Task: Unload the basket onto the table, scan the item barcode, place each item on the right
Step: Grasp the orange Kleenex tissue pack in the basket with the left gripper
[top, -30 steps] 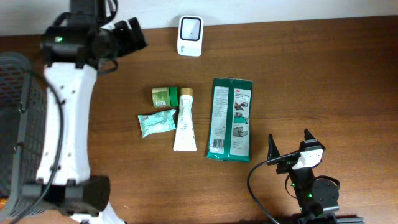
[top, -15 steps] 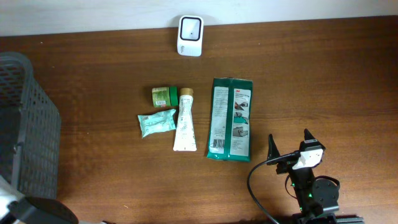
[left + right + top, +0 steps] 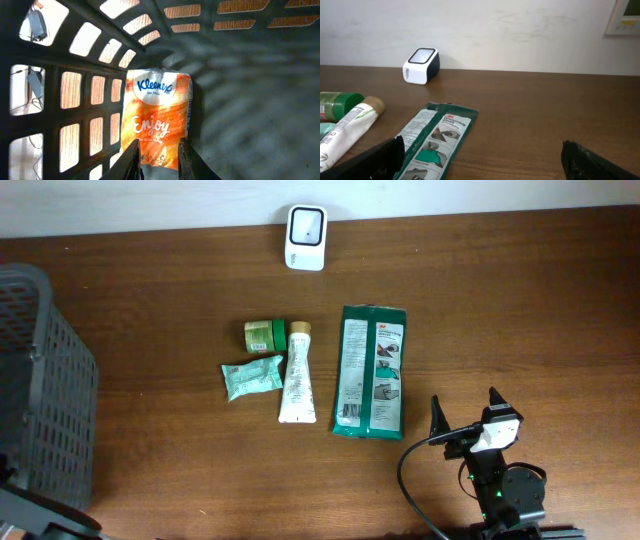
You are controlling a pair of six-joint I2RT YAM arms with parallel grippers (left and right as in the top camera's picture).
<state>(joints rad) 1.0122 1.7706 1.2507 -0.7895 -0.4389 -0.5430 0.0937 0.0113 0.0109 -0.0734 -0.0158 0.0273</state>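
Down inside the basket (image 3: 260, 100), my left pincer (image 3: 158, 146) hangs over the tissue pack (image 3: 157, 110), jaws drawn narrow. Whether they grip its glossy orange film I cannot tell, and my right pincer (image 3: 465, 402) stands spread wide, holding nothing. I judge the scanning barely begun: the gloves (image 3: 371, 370), tube (image 3: 297, 375), jar (image 3: 264, 334) and sachet (image 3: 252, 377) lie on the wooden surface (image 3: 520, 300) below the scanner (image 3: 305, 225) — soft flat packets, a squeezable tube, a squat round jar.

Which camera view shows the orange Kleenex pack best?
The left wrist view: the Kleenex pack lies inside the basket, label readable. Overhead shows the basket but not the pack; the right wrist view shows neither.
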